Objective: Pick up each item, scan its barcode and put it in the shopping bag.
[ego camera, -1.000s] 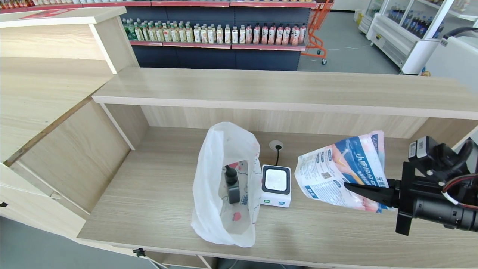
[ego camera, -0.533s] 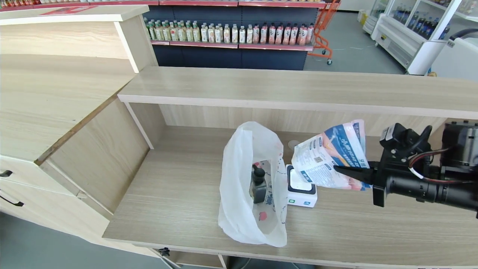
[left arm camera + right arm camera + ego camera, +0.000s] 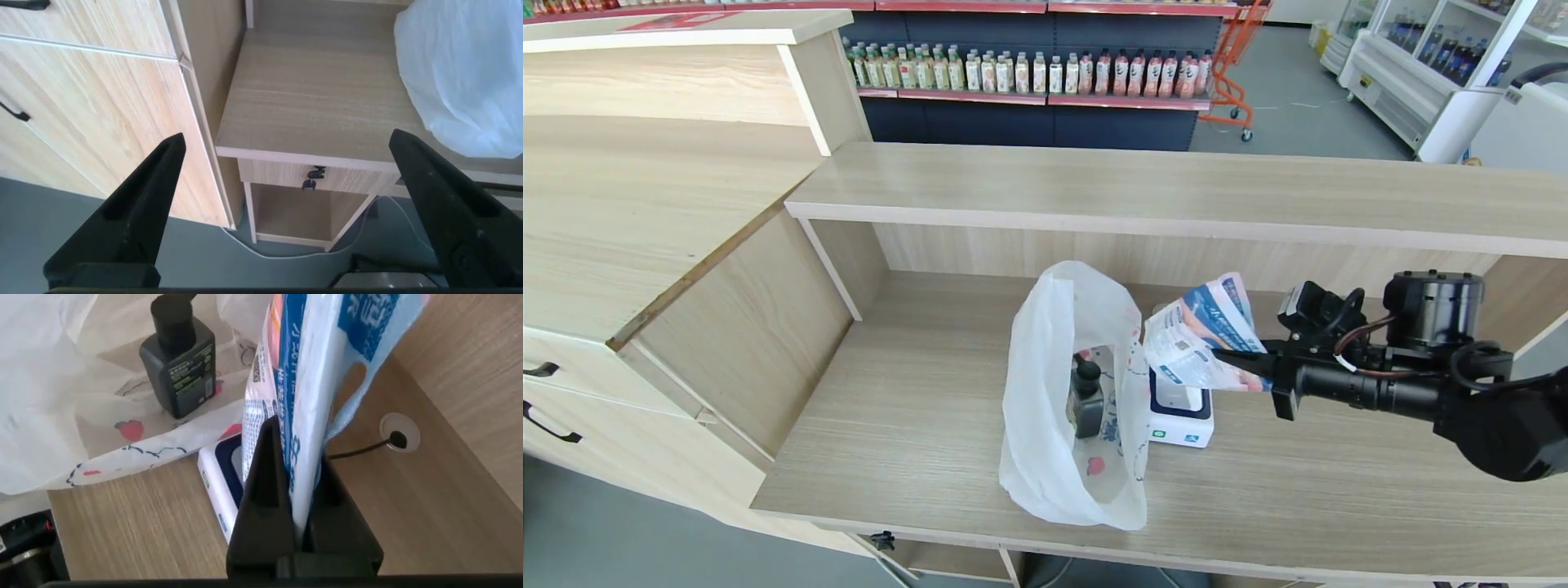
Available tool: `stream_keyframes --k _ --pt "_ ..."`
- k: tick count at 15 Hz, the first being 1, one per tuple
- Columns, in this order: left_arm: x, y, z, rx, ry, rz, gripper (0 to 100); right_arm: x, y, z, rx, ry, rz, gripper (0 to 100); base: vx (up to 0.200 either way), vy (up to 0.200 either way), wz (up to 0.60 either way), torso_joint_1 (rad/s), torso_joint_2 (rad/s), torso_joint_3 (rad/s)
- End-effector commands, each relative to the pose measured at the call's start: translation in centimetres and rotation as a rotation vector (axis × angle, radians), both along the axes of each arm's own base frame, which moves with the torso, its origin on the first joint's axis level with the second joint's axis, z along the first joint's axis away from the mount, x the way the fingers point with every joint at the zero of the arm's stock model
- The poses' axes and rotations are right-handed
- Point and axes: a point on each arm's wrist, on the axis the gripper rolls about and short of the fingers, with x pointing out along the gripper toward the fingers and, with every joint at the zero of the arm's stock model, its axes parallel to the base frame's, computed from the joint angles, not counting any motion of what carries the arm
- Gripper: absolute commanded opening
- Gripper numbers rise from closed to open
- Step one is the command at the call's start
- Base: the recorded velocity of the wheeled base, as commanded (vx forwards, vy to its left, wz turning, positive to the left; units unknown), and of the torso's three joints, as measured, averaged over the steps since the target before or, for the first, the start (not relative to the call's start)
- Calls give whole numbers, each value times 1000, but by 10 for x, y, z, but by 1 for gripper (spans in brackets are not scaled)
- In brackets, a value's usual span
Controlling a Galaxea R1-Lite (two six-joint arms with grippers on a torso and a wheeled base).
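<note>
Wooden counter [image 3: 915, 425]: right gripper [image 3: 1227, 357] clamped a blue-and-white packet [image 3: 1196, 327] above the scanner [image 3: 1181, 423], beside the shopping bag [image 3: 1041, 384] (dark bottle [image 3: 1085, 400] inside); left gripper [image 3: 288, 143] hung spread wide.

The packet [image 3: 1199, 331] is a soft pouch, white and blue with orange patches and small print. The right claw [image 3: 1230, 358] pinches it at its right edge, and it hangs tilted in the air, edge-on to the claw. Its lower left part is over the scanner [image 3: 1181, 415] and its left edge is close to the shopping bag's [image 3: 1036, 384] right rim.

The scanner is a small white box with a dark-framed top window. It lies flat on the tabletop [image 3: 915, 425], touching the bag's right side.

The shopping bag is thin white plastic with small red and blue prints. It rests mid-tabletop with its mouth gaping open. A dark grey pump bottle [image 3: 1085, 398] stands upright inside it.
</note>
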Motion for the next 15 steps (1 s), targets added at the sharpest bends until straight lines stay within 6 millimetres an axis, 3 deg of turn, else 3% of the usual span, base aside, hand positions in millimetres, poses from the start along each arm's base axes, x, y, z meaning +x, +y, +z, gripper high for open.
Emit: stream_keyframes --k 1,3,8,15 --pt "0 0 0 -1 1 0 100 19 2 -33 -24 22 27 0 0 0 0 0 0 0" --pt "0 0 0 -1 1 0 100 25 3 -43 -24 7 34 0 0 0 0 0 0 0" --pt "0 0 0 1 1 0 100 40 6 -41 -39 -47 42 0 0 0 0 0 0 0" --pt "0 0 0 -1 0 0 100 31 6 -25 -33 -61 45 0 0 0 0 0 0 0"
